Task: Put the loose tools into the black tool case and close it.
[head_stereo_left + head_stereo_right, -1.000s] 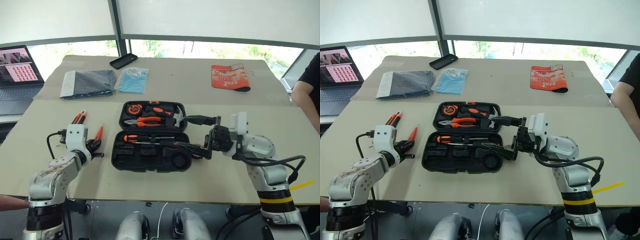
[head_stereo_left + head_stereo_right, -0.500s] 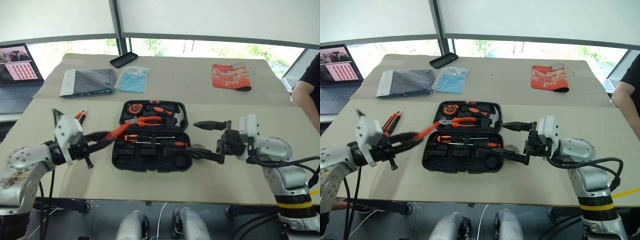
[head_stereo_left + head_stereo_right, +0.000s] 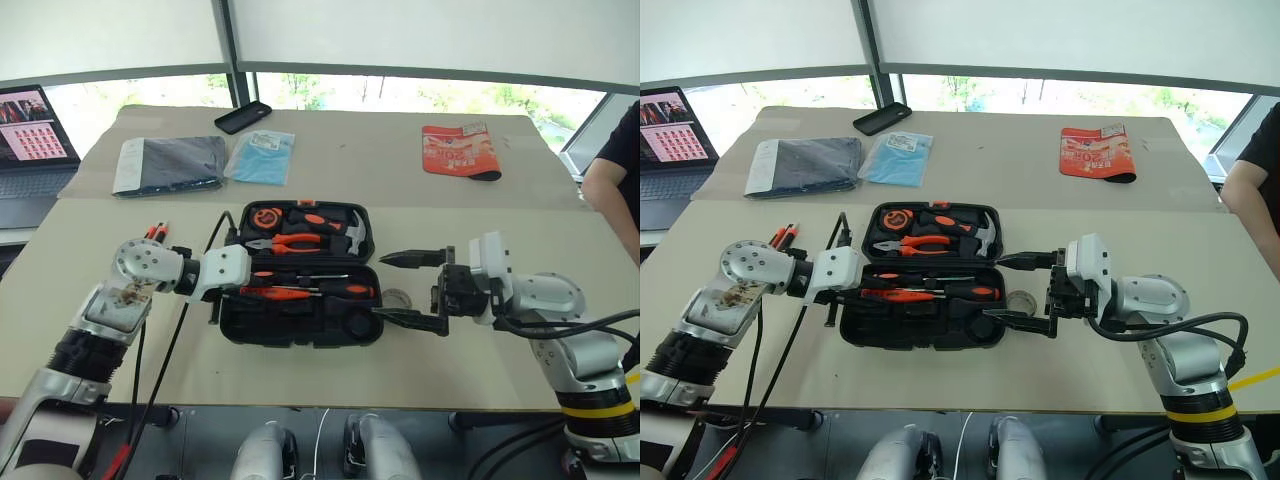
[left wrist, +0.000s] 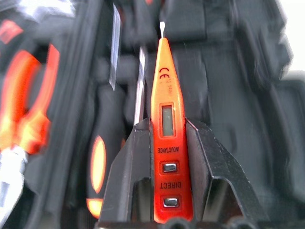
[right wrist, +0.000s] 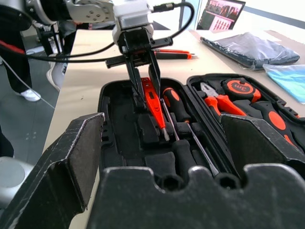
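While your left claw point(image 4: 164, 143) grips the tester screwdriver point(image 4: 167, 119) over the open black tool case point(image 3: 300, 325), right claw point(image 3: 408, 288) gaping at three o'clock, two tools point(image 3: 158, 232) probably wait at nine.

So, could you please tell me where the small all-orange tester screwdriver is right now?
The small all-orange tester screwdriver is clamped in the left end effector, above the near half of the open black moulded-plastic tool case, beside a stowed orange-and-black-handled screwdriver.

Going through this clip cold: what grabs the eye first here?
The open black tool case lies mid-table, bright orange pliers in its far half. The left gripper holds the all-orange tester screwdriver over the near half. The right gripper stands wide open at the case's right end, beside a small tape roll.
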Controlling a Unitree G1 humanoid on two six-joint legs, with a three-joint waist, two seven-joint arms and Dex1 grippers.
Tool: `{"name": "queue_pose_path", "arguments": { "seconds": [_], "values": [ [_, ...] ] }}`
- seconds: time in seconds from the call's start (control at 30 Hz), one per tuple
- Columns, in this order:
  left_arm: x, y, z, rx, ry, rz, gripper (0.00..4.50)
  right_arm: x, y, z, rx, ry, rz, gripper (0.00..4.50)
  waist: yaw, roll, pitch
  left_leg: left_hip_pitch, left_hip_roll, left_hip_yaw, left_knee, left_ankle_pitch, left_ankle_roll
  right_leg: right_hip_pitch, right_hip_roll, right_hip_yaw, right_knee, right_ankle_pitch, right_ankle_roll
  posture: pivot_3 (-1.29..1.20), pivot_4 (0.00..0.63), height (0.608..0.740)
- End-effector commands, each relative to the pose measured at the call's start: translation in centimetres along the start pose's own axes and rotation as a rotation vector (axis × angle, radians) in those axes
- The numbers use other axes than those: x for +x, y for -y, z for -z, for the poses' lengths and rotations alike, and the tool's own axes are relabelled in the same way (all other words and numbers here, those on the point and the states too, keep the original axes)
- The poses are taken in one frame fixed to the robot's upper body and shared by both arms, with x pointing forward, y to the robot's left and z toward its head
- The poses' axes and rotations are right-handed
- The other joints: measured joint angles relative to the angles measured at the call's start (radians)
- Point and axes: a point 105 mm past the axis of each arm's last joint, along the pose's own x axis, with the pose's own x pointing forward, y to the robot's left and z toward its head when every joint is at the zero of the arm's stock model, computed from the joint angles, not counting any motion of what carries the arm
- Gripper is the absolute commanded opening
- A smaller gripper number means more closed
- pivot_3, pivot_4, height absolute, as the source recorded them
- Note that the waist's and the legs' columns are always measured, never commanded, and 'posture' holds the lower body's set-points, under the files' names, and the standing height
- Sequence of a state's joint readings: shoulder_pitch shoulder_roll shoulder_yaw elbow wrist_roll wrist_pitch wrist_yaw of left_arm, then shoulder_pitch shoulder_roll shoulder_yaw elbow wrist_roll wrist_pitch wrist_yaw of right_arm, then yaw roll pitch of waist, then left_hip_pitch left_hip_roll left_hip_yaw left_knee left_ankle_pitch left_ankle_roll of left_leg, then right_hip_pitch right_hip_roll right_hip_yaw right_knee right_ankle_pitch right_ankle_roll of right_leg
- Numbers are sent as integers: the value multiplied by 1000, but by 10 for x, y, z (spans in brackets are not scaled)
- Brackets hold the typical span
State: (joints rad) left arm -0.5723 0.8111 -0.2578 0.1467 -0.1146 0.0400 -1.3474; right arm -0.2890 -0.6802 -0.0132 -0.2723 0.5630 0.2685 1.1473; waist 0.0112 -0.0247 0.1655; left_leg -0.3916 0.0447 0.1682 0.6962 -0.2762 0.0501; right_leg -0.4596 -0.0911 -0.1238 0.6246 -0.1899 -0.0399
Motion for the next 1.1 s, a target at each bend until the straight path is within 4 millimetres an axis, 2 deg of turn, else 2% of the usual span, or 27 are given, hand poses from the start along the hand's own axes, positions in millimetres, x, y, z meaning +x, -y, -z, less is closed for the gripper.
{"name": "queue_pose_path", "arguments": {
  "seconds": [0.03,0.17,0.37,0.47,0.53,0.67,0.73,0.77,0.87,1.0,1.1],
  "values": [
    [-3,-2,2,12,-45,25,480,0,-2,-7,-34,-1,-1,4500,1,0,0,0,0,0,0,0,1,0,0,0,0,0,1,0,150,740],
    [-3,-3,8,-29,-86,-1,480,0,-3,-6,-33,-5,7,4500,0,0,0,0,-1,0,1,-1,2,0,-1,1,0,-1,2,0,150,740],
    [-8,15,16,-56,-131,61,480,-1,-3,-4,-28,-10,13,4500,-4,0,0,2,0,-1,2,-2,4,1,-1,2,3,-1,2,0,150,740],
    [-9,18,19,-39,-157,76,480,-1,-3,-3,-24,-15,10,4500,-8,0,0,2,1,-1,1,-2,4,1,0,2,3,-1,2,0,150,740],
    [-7,16,18,-27,-162,73,480,-1,-3,-3,-22,-17,8,4500,-9,0,0,3,1,-1,1,-2,3,1,0,2,3,-1,2,0,150,740],
    [6,17,7,-110,-80,55,480,-1,-3,-1,-17,-23,3,4500,-5,0,0,3,0,-1,2,-1,2,1,0,2,4,-1,2,0,150,740],
    [4,16,5,-117,-52,35,1504,-2,-3,-1,-16,-24,5,4500,-1,0,0,2,0,0,3,-1,2,2,-1,2,4,-1,2,0,150,740],
    [2,13,1,-100,-22,4,1734,-2,-3,-1,-16,-24,5,4500,0,0,0,2,0,0,4,-2,3,2,-1,2,4,-1,2,0,150,740],
    [-13,-2,-15,-26,100,-92,2852,-3,-3,1,-7,-27,4,4500,0,0,0,2,0,0,4,-2,3,1,-2,2,3,-1,2,0,150,740],
    [-29,-7,-26,-48,213,-160,2852,-5,-5,3,12,-33,2,4500,0,0,0,0,0,-1,6,-2,3,1,-2,1,4,-1,2,0,150,740],
    [-33,-7,-25,-77,256,-200,2852,-7,-6,6,25,-37,4,4500,-1,0,0,1,0,-1,6,-2,3,1,-2,1,4,-1,2,0,150,740]
  ]
}}
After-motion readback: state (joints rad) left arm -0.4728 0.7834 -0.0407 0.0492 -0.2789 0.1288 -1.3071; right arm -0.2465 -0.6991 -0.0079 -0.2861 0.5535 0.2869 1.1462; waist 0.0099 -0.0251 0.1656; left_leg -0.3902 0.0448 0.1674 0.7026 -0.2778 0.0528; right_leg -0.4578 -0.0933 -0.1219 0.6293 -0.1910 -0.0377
